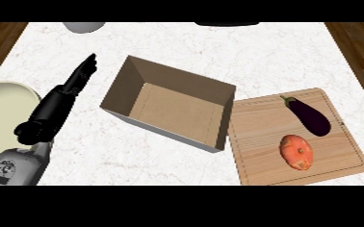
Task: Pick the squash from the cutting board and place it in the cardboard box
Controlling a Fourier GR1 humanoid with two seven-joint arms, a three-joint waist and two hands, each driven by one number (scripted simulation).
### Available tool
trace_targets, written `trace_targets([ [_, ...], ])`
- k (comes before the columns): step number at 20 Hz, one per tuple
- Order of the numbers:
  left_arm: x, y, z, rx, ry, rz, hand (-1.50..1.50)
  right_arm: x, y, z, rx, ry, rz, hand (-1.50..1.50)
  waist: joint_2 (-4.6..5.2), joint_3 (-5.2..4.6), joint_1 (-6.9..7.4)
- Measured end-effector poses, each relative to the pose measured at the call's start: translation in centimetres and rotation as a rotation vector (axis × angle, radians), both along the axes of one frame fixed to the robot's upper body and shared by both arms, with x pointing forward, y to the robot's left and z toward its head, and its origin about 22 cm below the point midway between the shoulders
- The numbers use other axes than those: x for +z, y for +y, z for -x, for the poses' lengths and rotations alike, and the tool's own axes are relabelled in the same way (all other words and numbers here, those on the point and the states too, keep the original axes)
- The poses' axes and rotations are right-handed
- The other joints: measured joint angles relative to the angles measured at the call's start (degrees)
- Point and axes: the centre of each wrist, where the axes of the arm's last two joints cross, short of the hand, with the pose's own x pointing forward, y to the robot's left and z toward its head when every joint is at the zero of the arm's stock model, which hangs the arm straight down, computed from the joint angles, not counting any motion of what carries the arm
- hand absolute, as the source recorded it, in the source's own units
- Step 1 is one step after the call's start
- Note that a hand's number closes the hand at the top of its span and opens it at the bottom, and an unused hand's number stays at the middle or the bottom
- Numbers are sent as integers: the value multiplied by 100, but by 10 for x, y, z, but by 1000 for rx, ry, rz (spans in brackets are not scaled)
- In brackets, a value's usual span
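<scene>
An orange squash (pixel 295 152) lies on the wooden cutting board (pixel 259 134) at the right, near the board's front edge. A dark purple eggplant (pixel 310 116) lies on the same board, farther back. The open cardboard box (pixel 169 102) stands in the middle of the counter, just left of the board, with nothing visible inside. My left hand (pixel 58 99) shows at the left of the box, fingers straight and pointing away, holding nothing. My right hand is outside the view.
A pale round plate (pixel 14 107) sits at the left edge, partly under my left forearm. A grey round object (pixel 84 26) and a dark object (pixel 227 23) lie at the counter's far edge. Brown wood shows beyond the counter's corners.
</scene>
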Motion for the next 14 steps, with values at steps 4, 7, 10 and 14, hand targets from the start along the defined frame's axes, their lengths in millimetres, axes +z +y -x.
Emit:
trace_targets([
  [4, 1, -2, -1, -9, 2, 0, 0, 7, 34, 3, 14, 73, 145, -150, 0, -1, 41],
  [7, -2, 2, 1, -13, 1, -1, 0, 11, 61, 8, -3, 106, 249, -150, 3, -3, 66],
  [10, -4, 2, 1, -12, -2, 2, 0, 15, 84, 18, -26, 140, 314, -150, 2, -3, 60],
  [14, -3, 0, -3, -16, -5, 2, 0, 5, 109, 22, -65, 193, 369, -150, 11, 2, 100],
])
